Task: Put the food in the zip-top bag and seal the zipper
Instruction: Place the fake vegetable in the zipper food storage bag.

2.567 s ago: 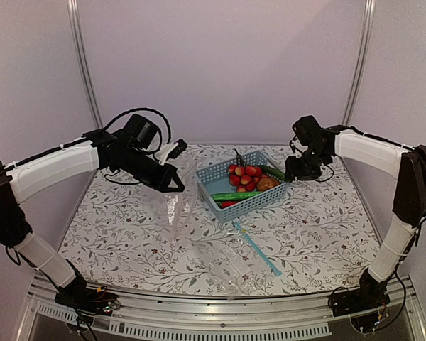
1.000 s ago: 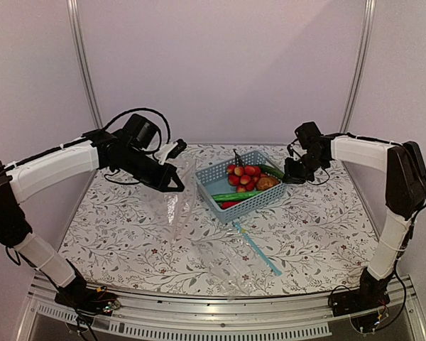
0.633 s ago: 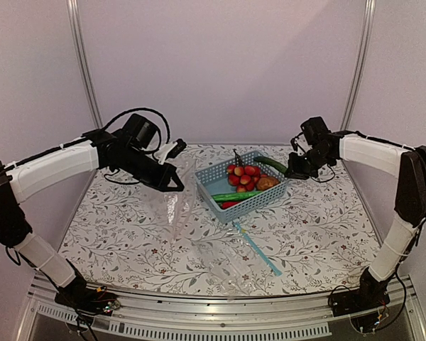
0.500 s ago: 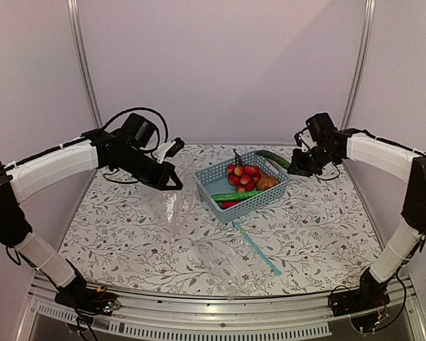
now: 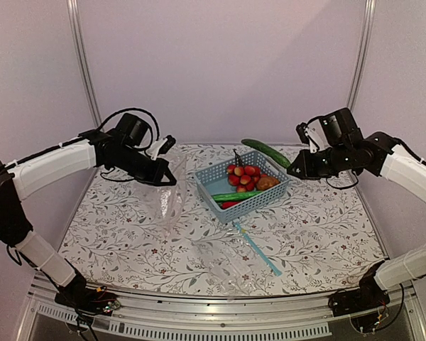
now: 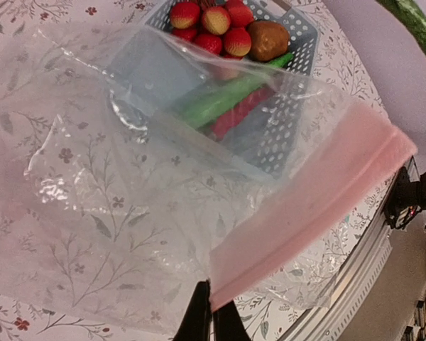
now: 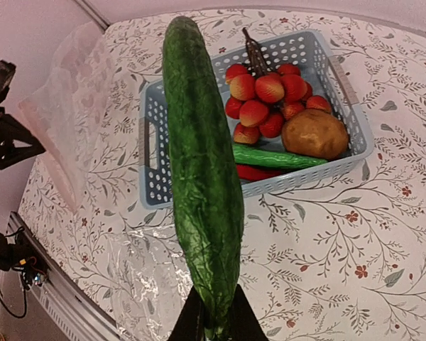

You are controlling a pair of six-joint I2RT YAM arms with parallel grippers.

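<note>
Pinched at one end in the right tool (image 7: 213,323): a long green vegetable (image 7: 202,177), lifted clear of the surface (image 5: 319,227) and stretching straight out ahead of the fingertips. Below and beyond that tool: a pale blue basket (image 7: 150,142) holding a bunch of small red-yellow fruits (image 7: 266,99), a brown potato-like lump (image 7: 314,133), a second green vegetable (image 7: 277,158) and a red chili (image 7: 259,172) just beneath it. Pressed together on the zip-top bag (image 6: 128,213), beside one end of its pale pink zipper (image 6: 305,213): the left tool (image 6: 211,320). Draped ahead of that tool, between it and the basket: the clear bag. Well apart from both tools, flat on the surface: another clear bag with a teal-blue strip (image 5: 259,252).
</note>
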